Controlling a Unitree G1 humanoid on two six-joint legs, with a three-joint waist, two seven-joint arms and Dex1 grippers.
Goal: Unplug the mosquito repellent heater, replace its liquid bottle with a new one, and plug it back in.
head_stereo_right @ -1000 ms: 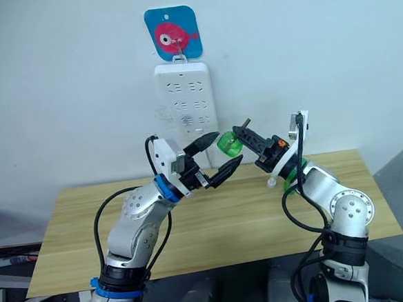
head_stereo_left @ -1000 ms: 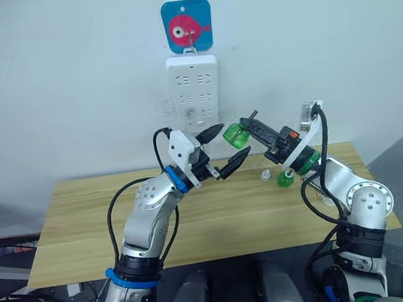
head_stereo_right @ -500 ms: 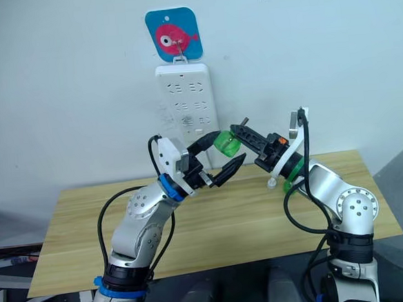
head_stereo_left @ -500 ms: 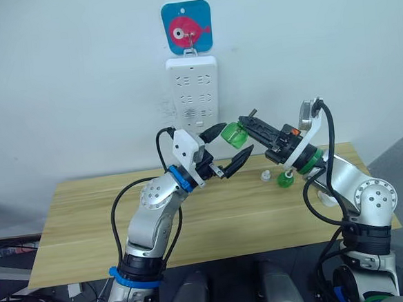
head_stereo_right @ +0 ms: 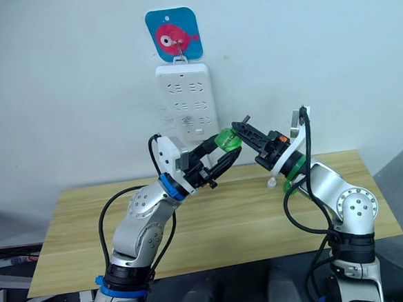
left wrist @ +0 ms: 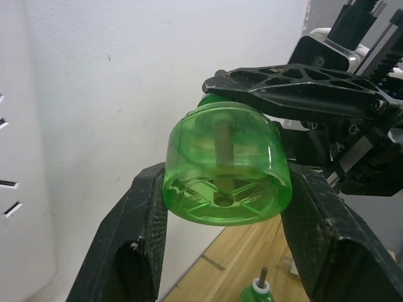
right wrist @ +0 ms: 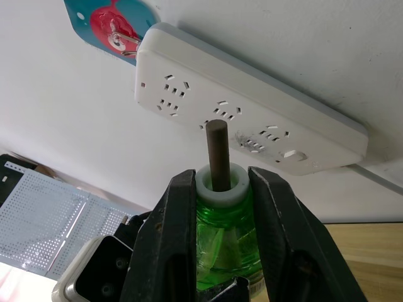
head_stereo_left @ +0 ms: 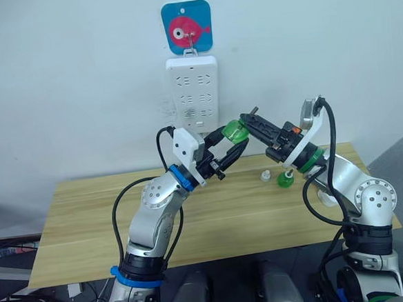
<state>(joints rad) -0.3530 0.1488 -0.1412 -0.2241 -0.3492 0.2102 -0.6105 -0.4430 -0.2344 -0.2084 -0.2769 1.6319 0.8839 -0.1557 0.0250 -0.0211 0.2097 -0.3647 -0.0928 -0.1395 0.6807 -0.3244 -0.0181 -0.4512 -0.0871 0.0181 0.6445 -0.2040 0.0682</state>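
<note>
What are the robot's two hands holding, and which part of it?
Both hold one green bottle. The right gripper pinches its white neck below the wick; the left gripper closes on the sides of its base.

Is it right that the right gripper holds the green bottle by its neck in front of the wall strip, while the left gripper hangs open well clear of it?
Not quite. The right gripper does hold the green bottle by its neck before the power strip, but the left gripper is not clear: the left wrist view shows its fingers closed against the bottle's base.
</note>
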